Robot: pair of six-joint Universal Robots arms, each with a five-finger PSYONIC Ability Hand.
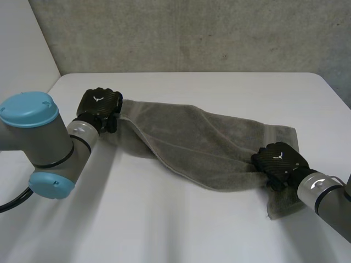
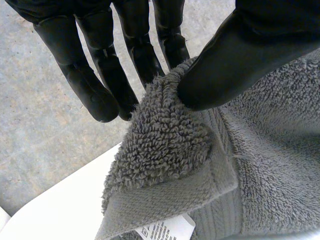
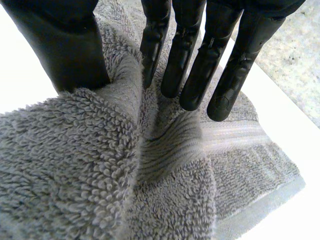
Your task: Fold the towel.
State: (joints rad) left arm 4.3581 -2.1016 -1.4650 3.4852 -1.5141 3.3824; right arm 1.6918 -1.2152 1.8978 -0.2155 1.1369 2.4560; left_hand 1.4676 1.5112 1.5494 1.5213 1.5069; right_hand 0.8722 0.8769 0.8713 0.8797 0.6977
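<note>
Grey terry towel (image 1: 208, 143) pinched at one end by left hand (image 1: 98, 107), right hand (image 1: 278, 160) part-open around a fold near the other; the left's shallow corner pinch could slip.

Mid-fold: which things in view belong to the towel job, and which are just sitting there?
Part of the job:
- towel, grey, held by the left hand
- left hand, pinching one corner between thumb and fingers
- right hand, part-open around a fold near the other end

Just there:
- white table under it all
- concrete wall behind
</note>
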